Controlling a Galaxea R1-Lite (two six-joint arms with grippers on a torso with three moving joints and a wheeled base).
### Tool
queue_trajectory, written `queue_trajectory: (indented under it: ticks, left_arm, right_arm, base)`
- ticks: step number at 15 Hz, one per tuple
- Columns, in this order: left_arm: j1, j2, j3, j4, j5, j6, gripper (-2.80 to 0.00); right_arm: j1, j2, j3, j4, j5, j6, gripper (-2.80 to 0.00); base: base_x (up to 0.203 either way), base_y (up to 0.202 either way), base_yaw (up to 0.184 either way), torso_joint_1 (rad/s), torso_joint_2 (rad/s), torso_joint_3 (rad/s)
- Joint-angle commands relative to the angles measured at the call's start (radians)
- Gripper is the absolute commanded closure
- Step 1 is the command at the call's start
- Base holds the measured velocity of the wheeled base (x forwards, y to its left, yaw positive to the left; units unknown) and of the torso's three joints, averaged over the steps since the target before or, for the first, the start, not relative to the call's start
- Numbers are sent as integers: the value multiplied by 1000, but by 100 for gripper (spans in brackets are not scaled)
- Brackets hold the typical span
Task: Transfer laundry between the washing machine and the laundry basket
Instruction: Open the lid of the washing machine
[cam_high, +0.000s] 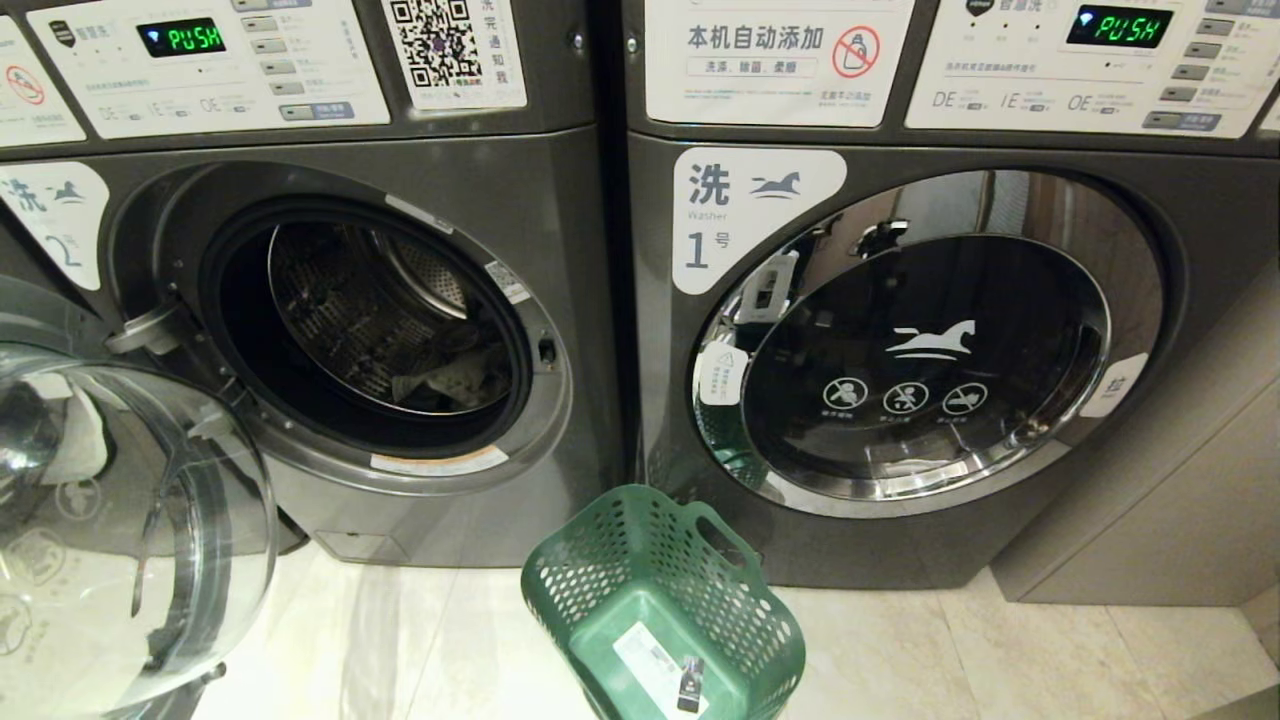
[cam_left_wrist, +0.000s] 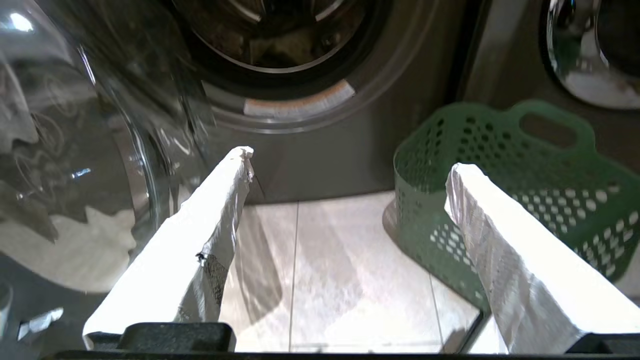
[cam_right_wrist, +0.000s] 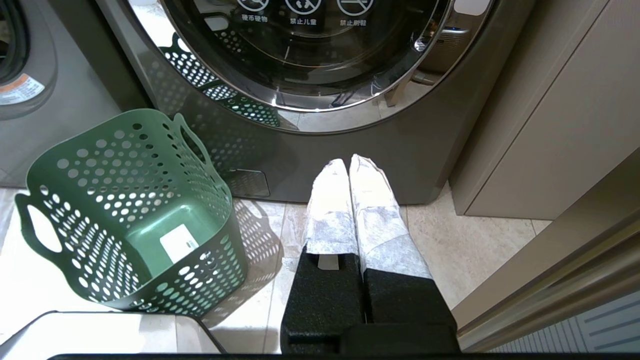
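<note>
Head view is showing the laundry lying crumpled at the bottom of the drum, left of centre in the frame, inside the washing machine marked 2. Its glass door is hanging swung wide open at the lower left of the frame, transparent and reflecting light. The laundry basket is sitting on the pale tiled floor at bottom centre, tilted, empty apart from a white label on its bottom, just in front of the seam between the two machines. To the right, the washer marked 1 is standing with its chrome-rimmed door shut. Both display panels at the top of the frame are reading PUSH in green.

Neither arm is showing in the head view. In the left wrist view the left gripper is hovering low over the floor with its white-wrapped fingers spread wide apart, gripping nothing; the open drum is sitting at the top centre of that frame, the basket at the right. In the right wrist view the right gripper is resting with its fingers pressed together, empty, pointing at the base of washer 1, the basket at lower left. A beige cabinet panel is filling the right side.
</note>
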Motion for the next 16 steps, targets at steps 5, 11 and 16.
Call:
queue_trajectory:
  ticks: [5, 11, 16]
  left_arm:
    - [0, -1, 2, 23, 3, -32, -280]
    - [0, -1, 2, 23, 6, -43, -280]
    - [0, 1, 2, 25, -2, -34, -280]
  right_arm:
    - [1, 1, 0, -1, 0, 0, 0]
    - [1, 1, 0, -1, 0, 0, 0]
    - [1, 1, 0, -1, 0, 0, 0]
  base:
    - [0, 0, 0, 0, 0, 0]
    - [0, 0, 0, 0, 0, 0]
    - [0, 0, 0, 0, 0, 0]
